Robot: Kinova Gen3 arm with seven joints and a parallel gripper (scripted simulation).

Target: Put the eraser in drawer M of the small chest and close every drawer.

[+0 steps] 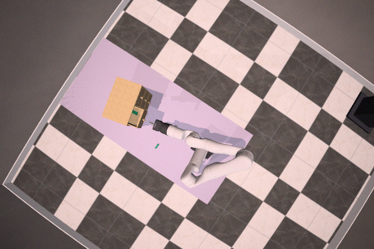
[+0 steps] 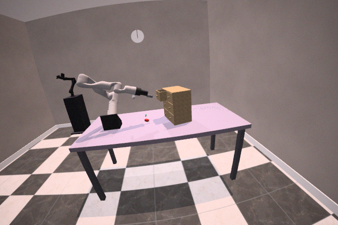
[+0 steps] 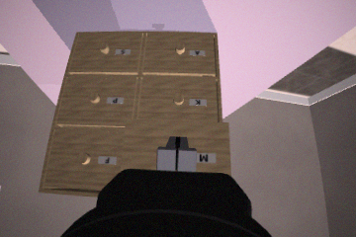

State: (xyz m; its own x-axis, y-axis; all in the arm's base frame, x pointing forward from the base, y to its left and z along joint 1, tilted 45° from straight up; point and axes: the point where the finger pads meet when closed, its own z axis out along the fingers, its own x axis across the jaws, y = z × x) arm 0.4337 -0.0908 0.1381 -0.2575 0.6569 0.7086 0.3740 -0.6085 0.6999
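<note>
The closed end effector (image 1: 150, 122) (image 2: 150, 95) (image 3: 177, 148) fronts drawer M (image 1: 136, 116) (image 2: 161, 95) (image 3: 216, 140); red thing (image 2: 146, 120) below.

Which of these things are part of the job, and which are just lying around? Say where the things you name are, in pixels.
Part of the job:
- small chest (image 1: 121, 99) (image 2: 182, 106) (image 3: 94, 89)
- open drawer M (image 1: 139, 117) (image 2: 159, 95) (image 3: 219, 140)
- green block inside, apparently the eraser (image 1: 134, 112)

Just lying about:
- small green piece (image 1: 157, 146) (image 2: 145, 115)
- red item (image 2: 146, 120)
</note>
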